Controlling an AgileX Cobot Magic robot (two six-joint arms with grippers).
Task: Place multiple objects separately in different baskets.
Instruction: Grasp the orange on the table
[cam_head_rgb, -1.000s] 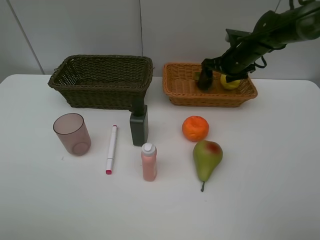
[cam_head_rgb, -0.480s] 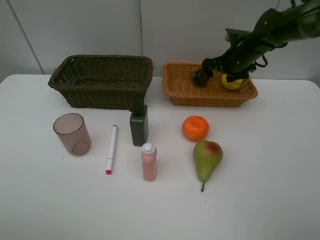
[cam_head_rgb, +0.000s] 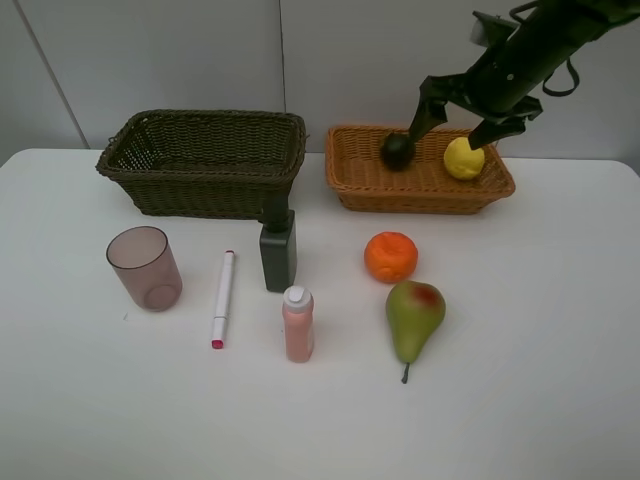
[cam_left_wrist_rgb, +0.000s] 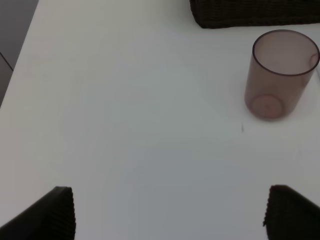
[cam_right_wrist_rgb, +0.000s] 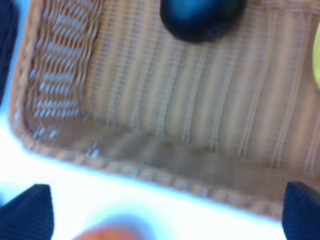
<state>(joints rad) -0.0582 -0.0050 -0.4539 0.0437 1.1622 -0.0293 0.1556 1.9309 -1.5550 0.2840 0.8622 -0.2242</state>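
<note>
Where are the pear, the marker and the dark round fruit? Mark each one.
pear (cam_head_rgb: 414, 318), high exterior view, on its green belly.
marker (cam_head_rgb: 223, 297), high exterior view, middle of its white barrel.
dark round fruit (cam_head_rgb: 397, 151), high exterior view, its centre.

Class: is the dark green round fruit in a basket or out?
In: the dark green round fruit lies inside the orange-tan basket, apart from the lemon.

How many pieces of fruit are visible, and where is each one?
4. The dark green fruit and the lemon lie in the orange-tan basket; the orange and the pear lie on the table in front of it. The dark basket's floor is partly hidden.
</note>
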